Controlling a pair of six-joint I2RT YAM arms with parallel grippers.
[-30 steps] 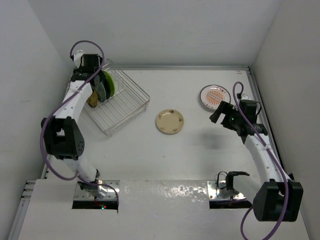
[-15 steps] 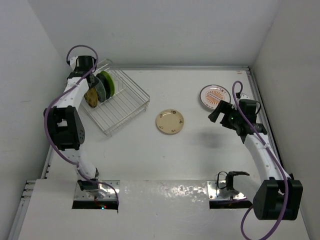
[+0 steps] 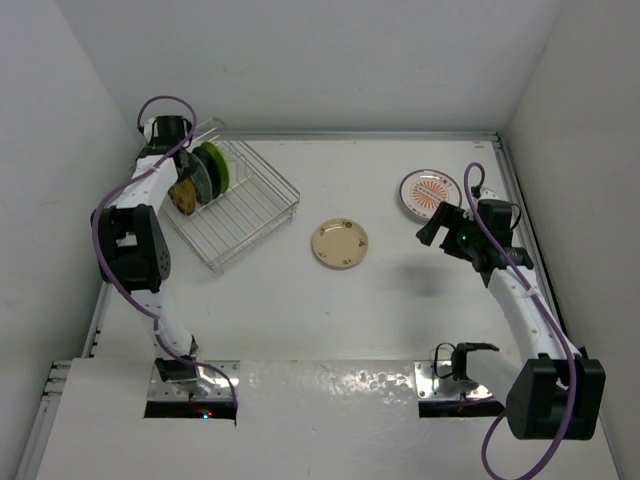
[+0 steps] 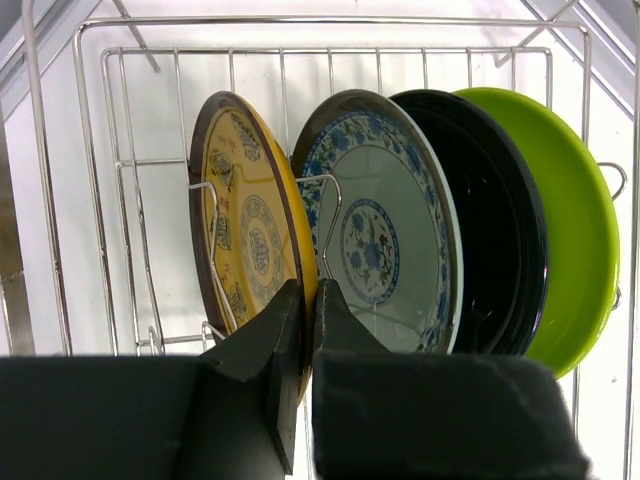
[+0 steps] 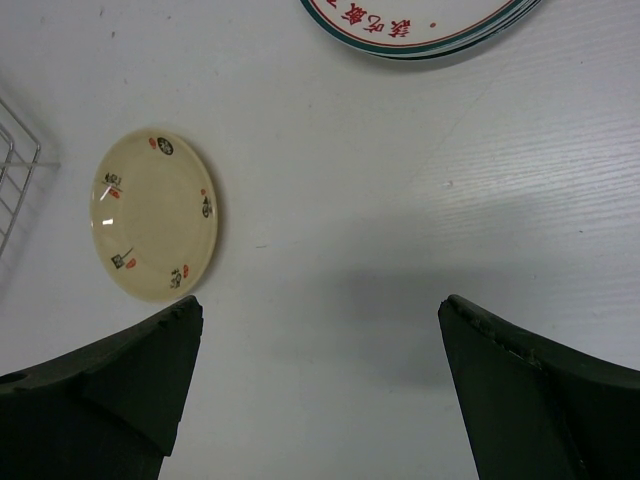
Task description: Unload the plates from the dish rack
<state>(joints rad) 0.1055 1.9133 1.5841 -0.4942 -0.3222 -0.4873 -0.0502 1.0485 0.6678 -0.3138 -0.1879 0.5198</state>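
Note:
The silver wire dish rack (image 3: 245, 210) stands at the far left and holds several upright plates. In the left wrist view they are a tan-yellow patterned plate (image 4: 245, 230), a white plate with blue pattern (image 4: 385, 240), a black plate (image 4: 500, 230) and a lime green plate (image 4: 575, 220). My left gripper (image 4: 308, 300) is shut on the tan plate's rim; it also shows in the top view (image 3: 182, 178). A cream plate (image 3: 340, 243) and the orange sunburst plate (image 3: 431, 192) lie flat on the table. My right gripper (image 5: 320, 330) is open and empty above the table between them.
The left wall runs close behind the rack and the left arm. The rack's raised rail (image 4: 330, 20) frames the plates. A corner of the rack (image 5: 15, 170) shows at the left of the right wrist view, next to the cream plate (image 5: 155, 215).
The left wrist has moved down toward the table and the arm's elbow has swung up beside the rack. The plates and the right arm have not moved.

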